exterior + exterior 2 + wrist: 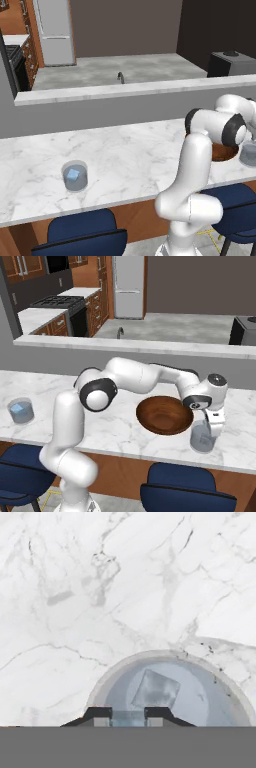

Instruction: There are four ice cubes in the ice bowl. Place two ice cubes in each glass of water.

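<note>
My gripper hangs straight over the right glass of water, shut on a small pale-blue ice cube held between its fingertips. Another ice cube lies in the water below. From the right base view, the hand dips at the rim of that glass, just right of the dark brown ice bowl. The other glass stands far to the left on the counter with an ice cube in it. The arm hides part of the bowl in the left base view.
The marble counter runs wide between the two glasses. Blue stools stand under its front edge. A raised grey ledge runs along the back, with the kitchen beyond.
</note>
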You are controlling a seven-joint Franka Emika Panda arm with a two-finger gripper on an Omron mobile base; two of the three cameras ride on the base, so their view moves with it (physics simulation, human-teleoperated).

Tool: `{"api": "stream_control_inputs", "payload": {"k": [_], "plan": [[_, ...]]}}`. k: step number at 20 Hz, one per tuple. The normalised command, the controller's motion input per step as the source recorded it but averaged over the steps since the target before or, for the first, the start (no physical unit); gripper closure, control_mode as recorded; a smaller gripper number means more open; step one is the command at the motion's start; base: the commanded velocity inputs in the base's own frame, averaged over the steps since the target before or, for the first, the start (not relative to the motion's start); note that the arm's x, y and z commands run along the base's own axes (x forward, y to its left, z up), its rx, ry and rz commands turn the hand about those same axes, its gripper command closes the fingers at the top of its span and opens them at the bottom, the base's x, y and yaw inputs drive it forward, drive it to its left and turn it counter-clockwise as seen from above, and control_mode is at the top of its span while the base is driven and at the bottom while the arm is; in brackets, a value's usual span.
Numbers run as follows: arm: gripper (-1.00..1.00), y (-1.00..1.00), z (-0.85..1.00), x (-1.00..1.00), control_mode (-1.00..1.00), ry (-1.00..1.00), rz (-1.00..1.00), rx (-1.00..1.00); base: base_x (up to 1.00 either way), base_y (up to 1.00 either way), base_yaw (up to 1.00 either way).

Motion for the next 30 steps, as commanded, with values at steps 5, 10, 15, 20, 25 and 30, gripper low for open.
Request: {"api": "stream_control_inputs", "payload": {"k": [5, 10, 15, 20, 25, 30], "plan": [[1.00, -0.19, -0.10, 0.08, -1.00, 0.00, 0.00, 0.00, 0.00, 0.00, 0.00], [1.00, 0.02, -0.05, 0.18, -1.00, 0.00, -0.01, 0.00, 0.00, 0.00, 0.00], [1.00, 0.09, -0.23, 0.28, -1.00, 0.00, -0.02, 0.00, 0.00, 0.00, 0.00], [1.00, 0.00, -0.48, 0.08, -1.00, 0.00, 0.00, -0.04, 0.00, 0.00, 0.00], [1.00, 0.00, -0.24, 0.00, -1.00, 0.00, -0.01, -0.01, 0.00, 0.00, 0.00], [-1.00, 0.00, 0.00, -0.16, -1.00, -0.04, -0.03, 0.00, 0.00, 0.00, 0.00]]}}
